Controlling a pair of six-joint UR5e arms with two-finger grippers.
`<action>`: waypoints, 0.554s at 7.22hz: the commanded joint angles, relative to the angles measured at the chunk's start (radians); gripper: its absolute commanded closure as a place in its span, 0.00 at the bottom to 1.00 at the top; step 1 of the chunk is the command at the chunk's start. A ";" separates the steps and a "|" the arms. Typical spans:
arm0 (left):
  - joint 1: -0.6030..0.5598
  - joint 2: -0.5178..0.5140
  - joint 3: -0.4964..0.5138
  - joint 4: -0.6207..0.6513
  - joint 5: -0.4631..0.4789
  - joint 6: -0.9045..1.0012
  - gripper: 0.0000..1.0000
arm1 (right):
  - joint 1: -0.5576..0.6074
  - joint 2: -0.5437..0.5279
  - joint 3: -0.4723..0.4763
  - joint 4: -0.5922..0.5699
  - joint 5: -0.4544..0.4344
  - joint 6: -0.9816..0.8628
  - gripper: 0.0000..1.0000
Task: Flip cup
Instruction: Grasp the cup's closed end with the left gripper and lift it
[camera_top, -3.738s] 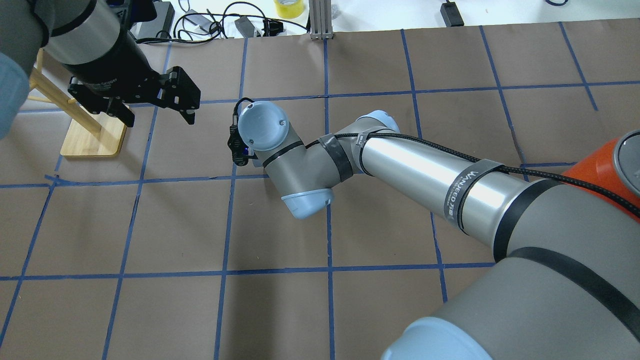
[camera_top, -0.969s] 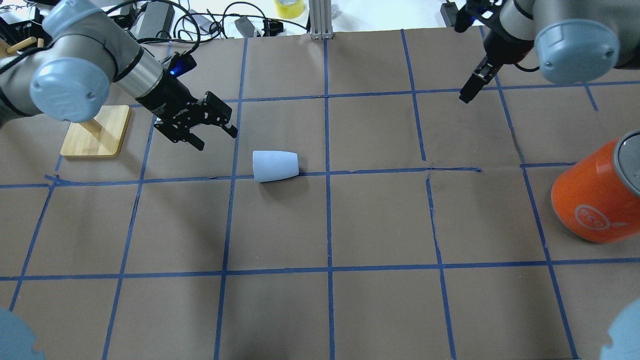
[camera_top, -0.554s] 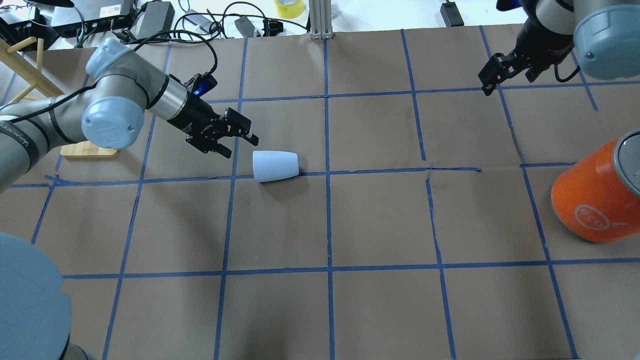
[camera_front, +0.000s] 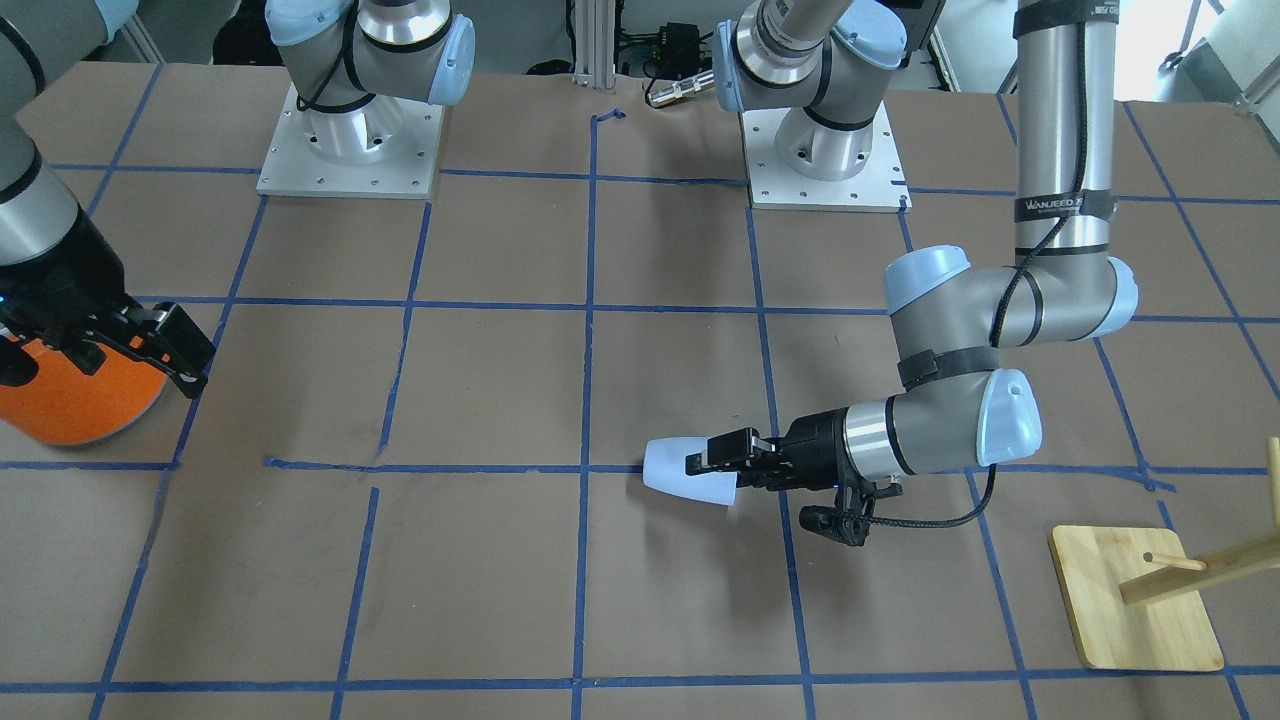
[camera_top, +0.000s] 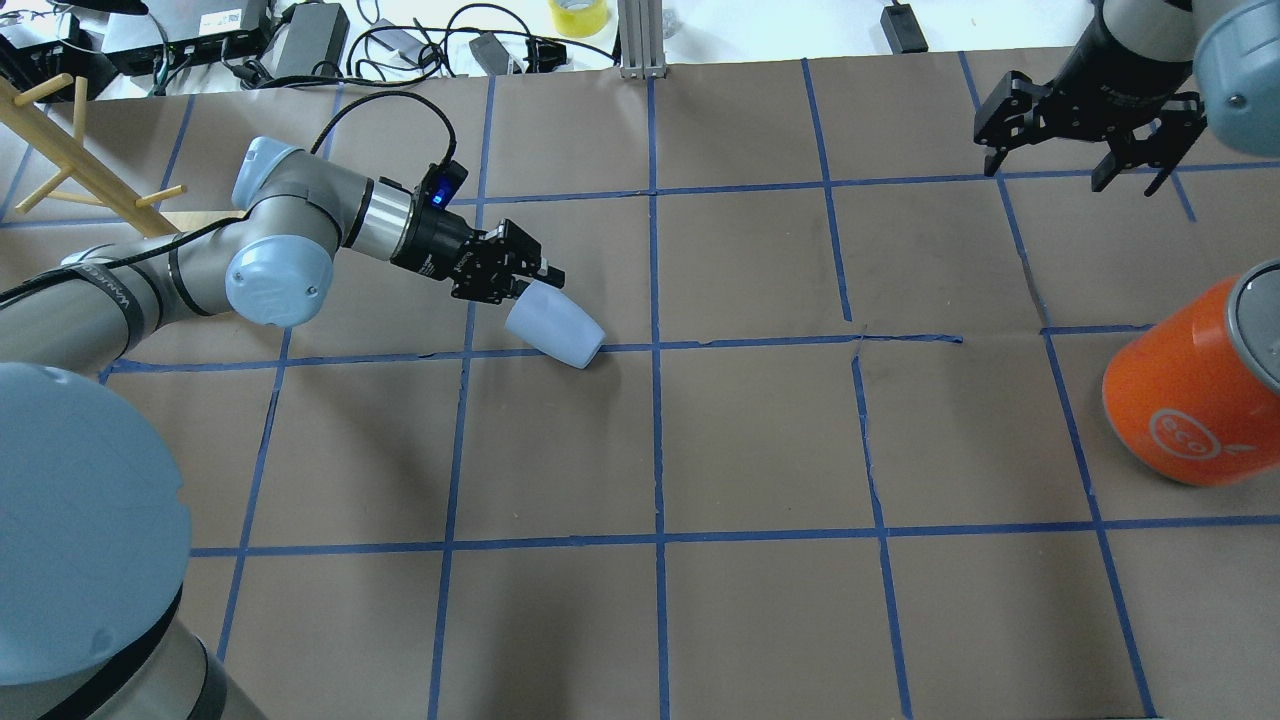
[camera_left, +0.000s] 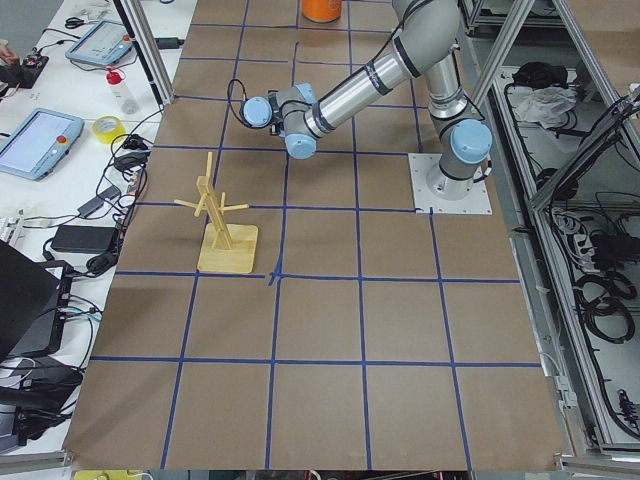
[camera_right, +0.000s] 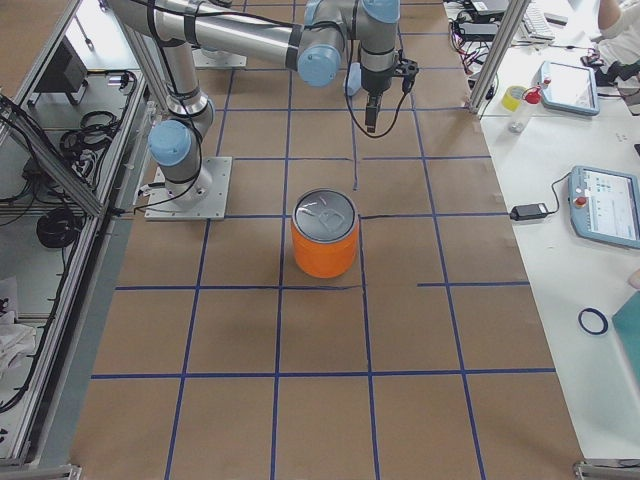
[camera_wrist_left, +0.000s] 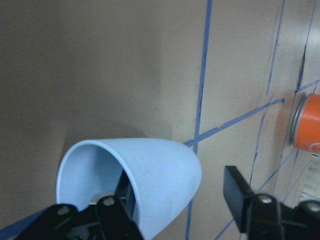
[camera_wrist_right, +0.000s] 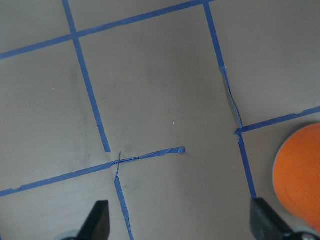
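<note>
The pale blue-white cup (camera_top: 560, 328) lies on its side near a tape crossing, mouth toward my left gripper. It also shows in the front view (camera_front: 675, 470) and the left wrist view (camera_wrist_left: 160, 180). My left gripper (camera_top: 530, 280) is open at the cup's mouth. One finger (camera_wrist_left: 127, 200) is inside the cup and the other finger (camera_wrist_left: 237, 192) stands outside, a little clear of the wall. My right gripper (camera_top: 1075, 175) is open and empty above the table's far right, well away from the cup.
A large orange can (camera_top: 1185, 410) with a silver top stands at the right edge, below the right gripper (camera_front: 150, 350) in the front view. A wooden peg stand (camera_front: 1135, 600) is at the far left. Cables and gear lie beyond the far table edge.
My left gripper has moved right to the cup's mouth and put one finger inside. The cup has turned from along the tape line to diagonal. My right gripper has turned and shifted right.
</note>
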 joint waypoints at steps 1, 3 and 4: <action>-0.002 0.002 0.006 -0.001 -0.048 -0.078 1.00 | 0.040 -0.031 0.000 0.071 0.030 0.132 0.00; -0.005 0.039 0.014 0.001 -0.042 -0.170 1.00 | 0.156 -0.040 -0.002 0.069 0.013 0.209 0.00; -0.004 0.056 0.035 -0.002 -0.039 -0.212 1.00 | 0.157 -0.045 -0.002 0.072 0.011 0.199 0.00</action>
